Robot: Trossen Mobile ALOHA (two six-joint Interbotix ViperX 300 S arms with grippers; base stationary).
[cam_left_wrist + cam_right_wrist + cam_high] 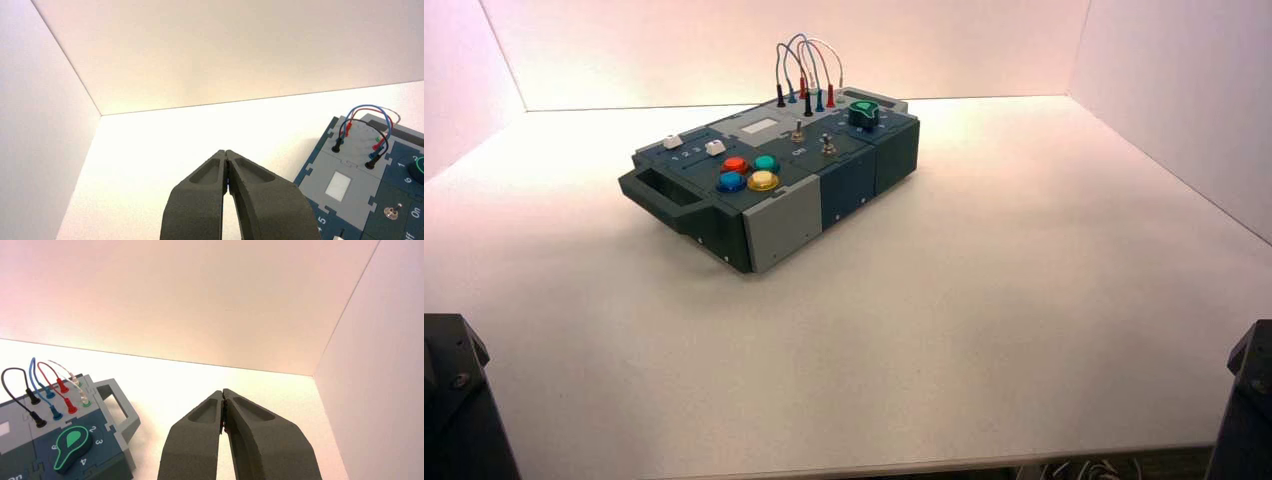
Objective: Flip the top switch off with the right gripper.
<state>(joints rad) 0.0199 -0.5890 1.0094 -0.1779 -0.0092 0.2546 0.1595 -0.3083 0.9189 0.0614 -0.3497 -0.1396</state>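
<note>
The dark blue-grey box (pixel 784 225) stands turned on the white table, left of centre and far from both arms. The top switch (pixel 796 131), a tiny silvery toggle with a thin lever, stands beside the white window on the box's top. It also shows in the left wrist view (pixel 393 211), next to the word "On". A stubbier toggle (pixel 828 146) stands just right of it. My right gripper (pixel 222 391) is shut and empty, held over bare table well to the right of the box. My left gripper (pixel 227 152) is shut and empty, left of the box.
Red, teal, blue and yellow push buttons (pixel 749 172) sit on the box's near left. A green knob (pixel 864 112) and looped wires (pixel 809 70) are at its far end, and white sliders (pixel 694 145) at its far left. White walls enclose the table.
</note>
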